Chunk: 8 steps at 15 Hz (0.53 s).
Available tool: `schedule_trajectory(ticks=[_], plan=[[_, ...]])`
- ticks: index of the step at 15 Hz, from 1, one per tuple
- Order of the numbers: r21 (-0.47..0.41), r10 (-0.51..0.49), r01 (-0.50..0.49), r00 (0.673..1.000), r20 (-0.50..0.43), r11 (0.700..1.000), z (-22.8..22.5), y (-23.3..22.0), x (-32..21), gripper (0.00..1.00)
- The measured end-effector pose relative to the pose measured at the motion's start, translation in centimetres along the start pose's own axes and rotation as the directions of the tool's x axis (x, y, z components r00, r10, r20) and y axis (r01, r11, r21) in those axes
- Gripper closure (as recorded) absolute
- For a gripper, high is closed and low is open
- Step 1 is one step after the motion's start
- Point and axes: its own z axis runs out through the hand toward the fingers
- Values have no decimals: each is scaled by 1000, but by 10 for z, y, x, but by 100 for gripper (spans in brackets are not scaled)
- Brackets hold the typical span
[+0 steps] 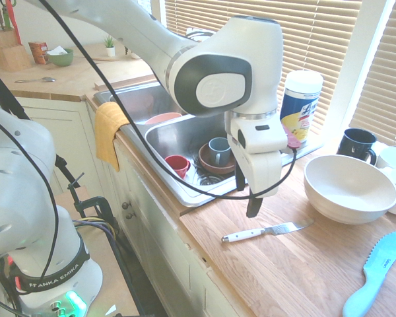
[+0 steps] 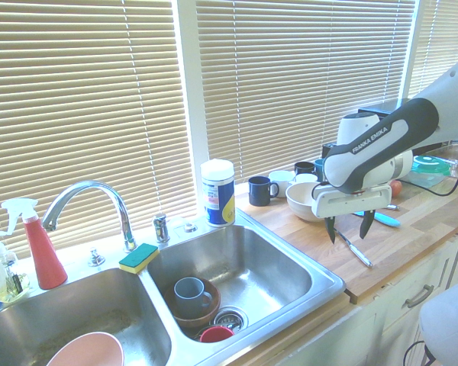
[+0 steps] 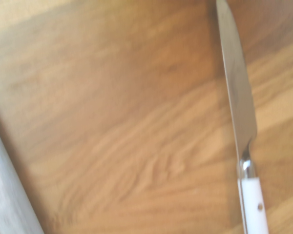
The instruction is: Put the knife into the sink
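Hovering with its jaws spread and empty, the gripper (image 1: 249, 196) hangs above the knife (image 1: 266, 231), which lies flat on the wooden counter (image 1: 297, 277) beside the sink (image 2: 275, 267); a centred descent astride the white handle favours a secure grasp.

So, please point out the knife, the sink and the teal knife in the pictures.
knife (image 1: 244, 233): first exterior view, on its white handle.
sink (image 2: 271, 268): second exterior view, on the bare steel floor of the right basin.
teal knife (image 1: 376, 271): first exterior view, on the middle of its blade.
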Motion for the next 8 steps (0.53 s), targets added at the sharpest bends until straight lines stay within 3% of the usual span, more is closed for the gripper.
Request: schedule_trajectory(ticks=[8], plan=[[21,-21,21,1000,23,1000,7,35,26,0]])
